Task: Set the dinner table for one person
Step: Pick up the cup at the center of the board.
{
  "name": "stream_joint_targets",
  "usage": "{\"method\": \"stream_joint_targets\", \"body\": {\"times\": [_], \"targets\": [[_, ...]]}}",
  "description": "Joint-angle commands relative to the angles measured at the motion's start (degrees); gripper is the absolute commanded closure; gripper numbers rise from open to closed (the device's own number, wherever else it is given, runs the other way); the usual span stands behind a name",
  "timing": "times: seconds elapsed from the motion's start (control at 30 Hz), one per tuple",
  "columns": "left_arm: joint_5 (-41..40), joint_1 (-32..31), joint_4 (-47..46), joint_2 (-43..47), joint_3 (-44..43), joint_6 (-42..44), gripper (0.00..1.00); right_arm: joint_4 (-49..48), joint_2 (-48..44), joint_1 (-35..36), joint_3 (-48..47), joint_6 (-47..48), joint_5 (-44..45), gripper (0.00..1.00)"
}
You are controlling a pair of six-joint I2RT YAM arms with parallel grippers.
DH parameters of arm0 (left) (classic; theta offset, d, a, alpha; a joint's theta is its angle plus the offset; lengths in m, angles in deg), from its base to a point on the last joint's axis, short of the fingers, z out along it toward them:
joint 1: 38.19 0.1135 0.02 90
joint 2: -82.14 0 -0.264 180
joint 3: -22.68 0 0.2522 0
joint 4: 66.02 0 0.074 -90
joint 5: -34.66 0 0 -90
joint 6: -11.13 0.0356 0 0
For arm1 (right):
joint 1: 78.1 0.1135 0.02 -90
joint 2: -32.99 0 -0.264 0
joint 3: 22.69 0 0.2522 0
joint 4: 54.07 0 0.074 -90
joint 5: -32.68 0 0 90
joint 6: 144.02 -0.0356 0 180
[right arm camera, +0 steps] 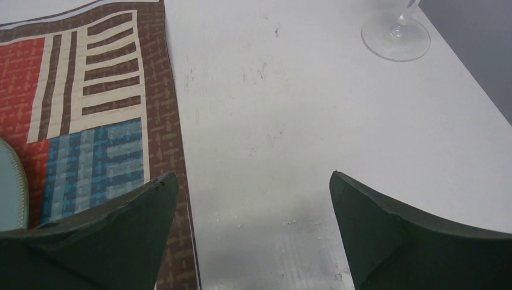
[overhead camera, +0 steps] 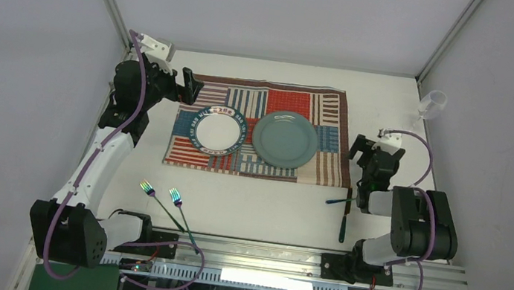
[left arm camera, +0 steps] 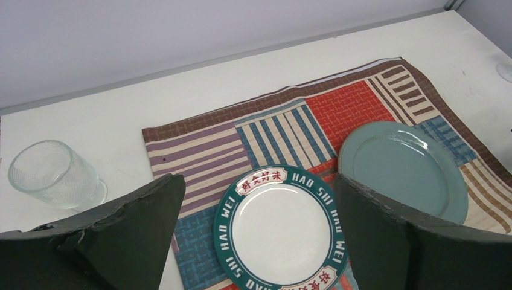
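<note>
- The desk (overhead camera: 268,206), white with aluminium rails, fills the middle of my overhead view; it runs from the arm bases at the near edge back to the grey walls, and everything below lies on it.
- A clear glass tumbler (left arm camera: 51,175) stands on the bare desk left of the placemat and apart from it. I see it only through the left wrist camera.
- My left hand (left arm camera: 256,178) is over the far left corner of the placemat. Its fingers are spread wide with nothing between them, and its camera looks down on the white plate.
- Two forks (overhead camera: 156,201) (overhead camera: 181,214) lie side by side near the front left. Their shiny tines point away from me and their dark handles run towards the front rail.
- The striped red, blue and cream placemat (overhead camera: 334,106) lies flat across the middle of the desk.
- A white plate (overhead camera: 217,130) with a green lettered rim sits on the left half of the placemat.
- A plain grey-green plate (overhead camera: 285,140) sits just beside it on the right half. I cannot tell whether the rims touch.
- Two dark utensils (overhead camera: 344,220) (overhead camera: 338,200) lie on the bare desk near the placemat's front right corner, meeting at one end. They are too small for me to name.
- My right hand (right arm camera: 253,176) is over bare desk just right of the placemat's edge, spread wide and empty.
- A wine glass (overhead camera: 434,102) stands upright near the far right corner.
</note>
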Motion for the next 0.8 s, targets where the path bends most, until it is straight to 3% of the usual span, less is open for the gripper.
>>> {"method": "stream_joint_targets", "body": {"times": [0.0, 0.13, 0.2, 0.27, 0.43, 0.77], "targets": [[0.9, 0.0, -3.5, 1.9, 0.4, -0.5, 0.01, -7.0, -0.3, -1.9, 0.6, -2.3, -2.1, 0.01], [0.0, -0.1, -3.5, 2.8, 0.9, 0.0, 0.01, -21.4, 2.6, -2.8, 6.3, -0.6, -7.1, 0.01], [0.6, 0.0, -3.7, 3.2, 1.4, -0.1, 0.01, -15.5, 1.2, -2.9, 4.8, -1.5, -6.5, 0.03], [2.0, 0.1, -3.9, 3.1, 1.4, -0.5, 0.01, -19.2, 2.0, -3.0, 5.8, -1.2, -6.9, 0.04], [3.1, 0.0, -3.9, 2.7, 1.0, -0.5, 0.01, -14.8, 1.4, -3.0, 4.2, -2.1, -5.4, 0.02], [2.2, 0.0, -3.4, 2.4, 1.3, 0.6, 0.01, -15.1, 1.7, -3.1, 4.1, -2.7, -4.5, 0.00]]}}
